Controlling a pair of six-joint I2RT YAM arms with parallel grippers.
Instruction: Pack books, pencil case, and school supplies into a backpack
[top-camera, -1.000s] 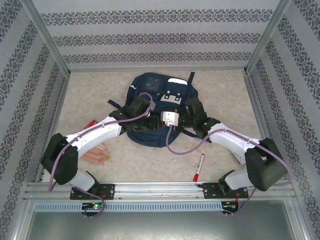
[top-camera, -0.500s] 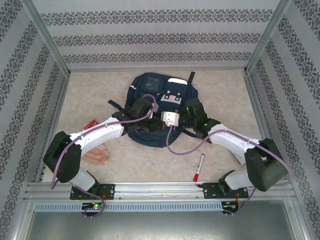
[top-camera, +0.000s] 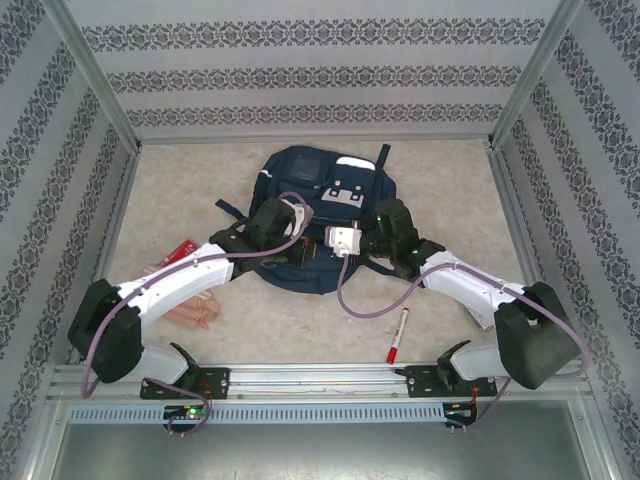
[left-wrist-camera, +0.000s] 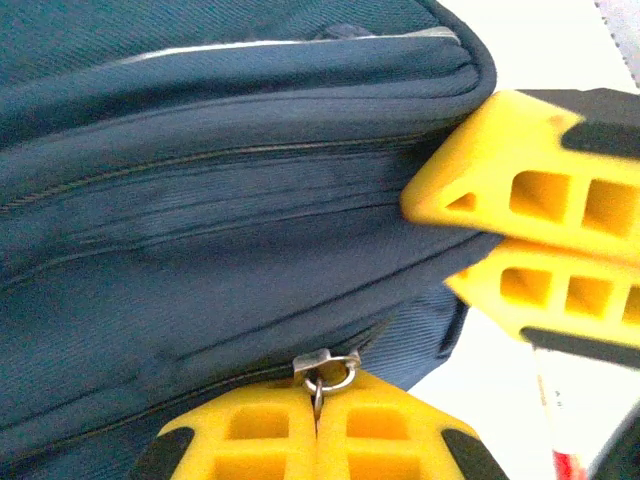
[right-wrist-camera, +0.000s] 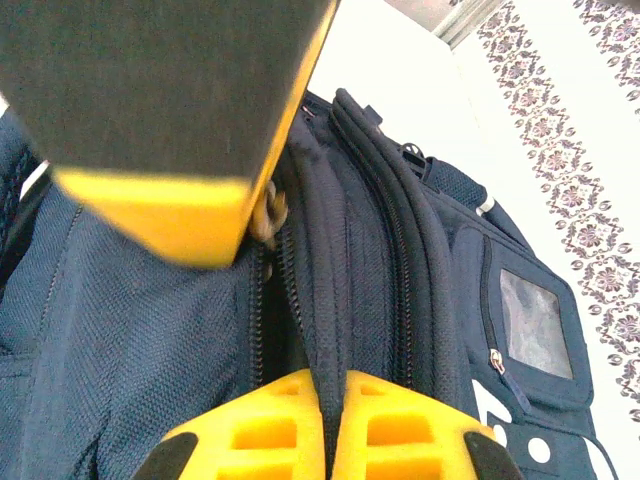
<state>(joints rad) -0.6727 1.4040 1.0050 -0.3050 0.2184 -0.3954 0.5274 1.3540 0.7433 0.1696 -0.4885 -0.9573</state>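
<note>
The navy backpack (top-camera: 322, 185) lies flat in the middle of the table, and both grippers meet at its near edge. My left gripper (left-wrist-camera: 318, 388) is shut on the metal ring of a zipper pull (left-wrist-camera: 326, 368) on the backpack's (left-wrist-camera: 200, 220) side. My right gripper (right-wrist-camera: 333, 392) is shut on a fold of backpack (right-wrist-camera: 140, 320) fabric beside the open zipper (right-wrist-camera: 262, 300). The peach-pink pencil case (top-camera: 196, 310) lies by the left arm. The marker with its red cap (top-camera: 398, 335) lies near the right arm. A red-printed corner of the book (top-camera: 181, 248) peeks out by the left arm.
Patterned walls and metal frame posts (top-camera: 100, 90) enclose the table on three sides. Purple cables (top-camera: 372, 305) loop from both wrists over the table in front of the backpack. The right gripper's yellow fingers (left-wrist-camera: 530, 200) show in the left wrist view, close to the zipper.
The left gripper has closed on the zipper pull. The left arm has stretched further out, with its elbow swung left. The right arm has barely moved.
</note>
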